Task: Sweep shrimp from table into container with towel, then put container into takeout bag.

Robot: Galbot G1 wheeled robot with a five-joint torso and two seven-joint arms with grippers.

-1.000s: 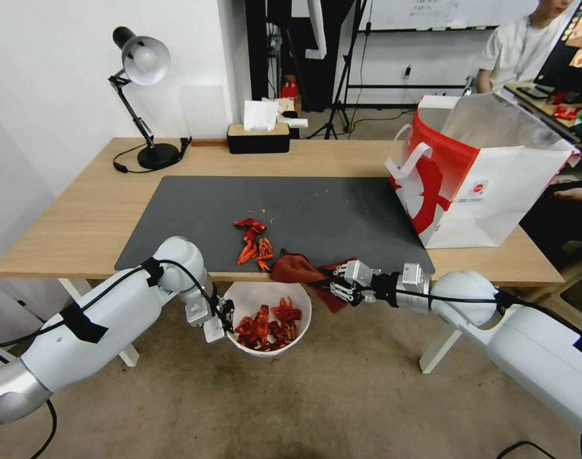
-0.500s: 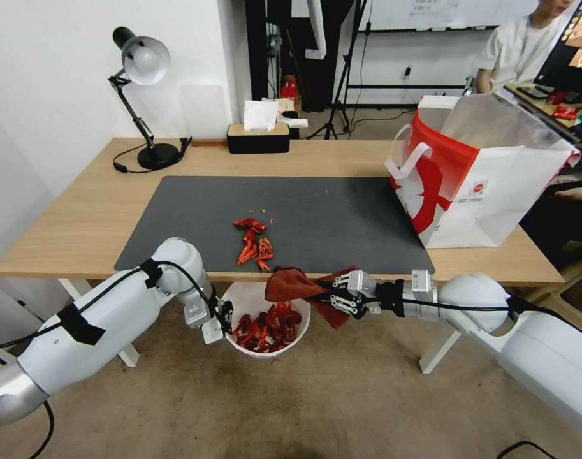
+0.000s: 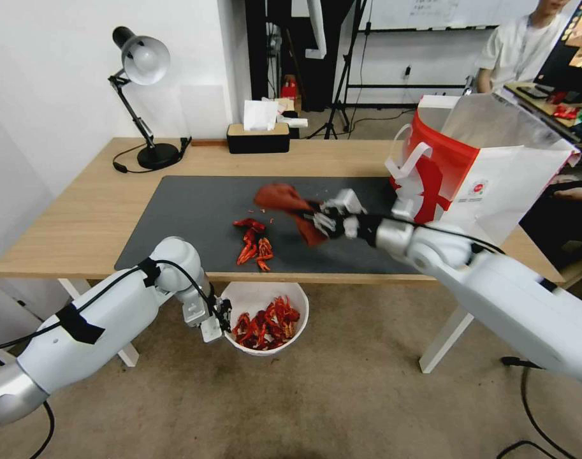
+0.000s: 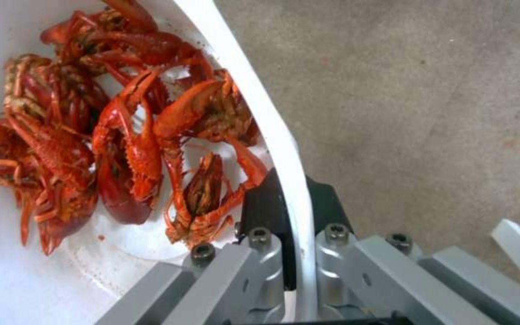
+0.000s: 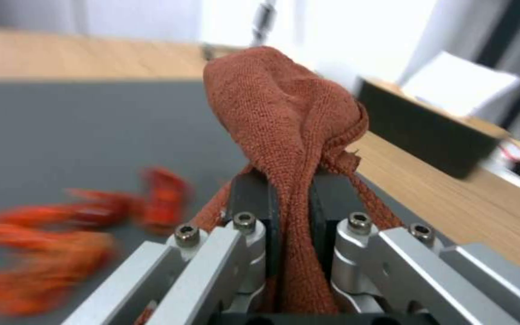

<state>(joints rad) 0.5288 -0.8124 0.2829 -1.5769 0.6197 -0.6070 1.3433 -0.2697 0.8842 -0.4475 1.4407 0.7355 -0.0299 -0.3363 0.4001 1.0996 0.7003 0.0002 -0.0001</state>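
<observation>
Light-wood table (image 3: pixel 80 223) carries one grey mat (image 3: pixel 195 204), one takeout bag (image 3: pixel 488 185) at its right end, and roughly four shrimp (image 3: pixel 252 245) near the front edge. One container (image 3: pixel 265 299) of shrimp hangs below that edge, its rim pinched by the left gripper (image 3: pixel 224 315). Right gripper (image 3: pixel 322 220), arm extended over the mat, clamps one towel (image 3: pixel 284 201).

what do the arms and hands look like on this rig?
Both arms are glossy white rounded shells with ball-like joints. A black cable runs along each, strapped to the left arm with black tape bands. Left hand and right hand: silver machined metal linkages with hex-socket bolts and black pads.
</observation>
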